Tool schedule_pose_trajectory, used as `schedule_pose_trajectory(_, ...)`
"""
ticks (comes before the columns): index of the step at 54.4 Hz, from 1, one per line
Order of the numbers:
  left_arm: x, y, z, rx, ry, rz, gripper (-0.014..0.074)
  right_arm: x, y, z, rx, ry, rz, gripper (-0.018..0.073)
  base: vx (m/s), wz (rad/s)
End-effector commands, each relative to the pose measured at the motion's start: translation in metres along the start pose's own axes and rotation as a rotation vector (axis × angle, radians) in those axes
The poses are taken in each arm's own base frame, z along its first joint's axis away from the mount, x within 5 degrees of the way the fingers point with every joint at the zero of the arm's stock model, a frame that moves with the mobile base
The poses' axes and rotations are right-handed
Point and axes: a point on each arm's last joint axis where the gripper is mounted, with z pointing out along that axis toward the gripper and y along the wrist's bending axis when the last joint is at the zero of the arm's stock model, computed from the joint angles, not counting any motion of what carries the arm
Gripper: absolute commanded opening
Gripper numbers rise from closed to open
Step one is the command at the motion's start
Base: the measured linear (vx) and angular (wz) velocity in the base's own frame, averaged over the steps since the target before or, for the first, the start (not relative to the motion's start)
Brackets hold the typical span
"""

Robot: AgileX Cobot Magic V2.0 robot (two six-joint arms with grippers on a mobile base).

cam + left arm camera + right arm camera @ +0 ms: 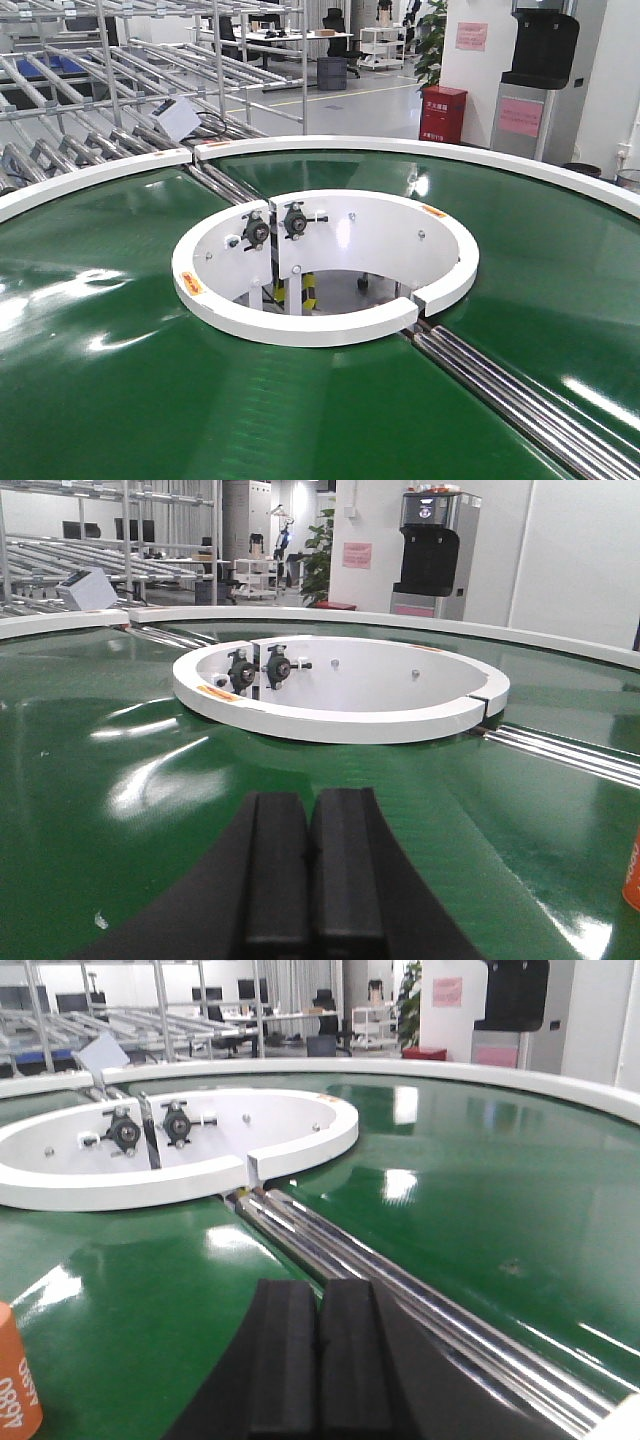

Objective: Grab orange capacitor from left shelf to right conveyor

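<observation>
green belt of the right conveyor [120, 380] lies wide between white rims, the orange capacitor [15, 1385] upright on it at lower left edge, both left gripper [308, 865] and right gripper [320, 1355] pressed together, holding nothing

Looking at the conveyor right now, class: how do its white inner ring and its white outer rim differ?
The white inner ring forms a small, almost complete circle around the open centre; the white outer rim sweeps a far wider arc past the frame. The inner ring stands as a tall wall carrying two black bearings; the outer rim is a low, plain band. Both are glossy white, split by gaps, and border the dark-green belt.
</observation>
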Motion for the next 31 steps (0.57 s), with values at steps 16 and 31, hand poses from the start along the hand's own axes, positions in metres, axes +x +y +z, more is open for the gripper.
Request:
schedule_pose_trajectory(16, -0.0177, -0.0020, -0.0022, 0.017, -0.115, -0.011, -0.0006, -0.0055, 0.0007, -0.0007, -0.006, -0.097, -0.014, -0.0012, 0.00, 0.00)
schedule_pose_trajectory(31, -0.0177, -0.0020, -0.0022, 0.017, -0.115, -0.011, -0.0006, -0.0050, 0.0006, -0.0007, -0.005, -0.092, -0.014, -0.0012, 0.00, 0.00)
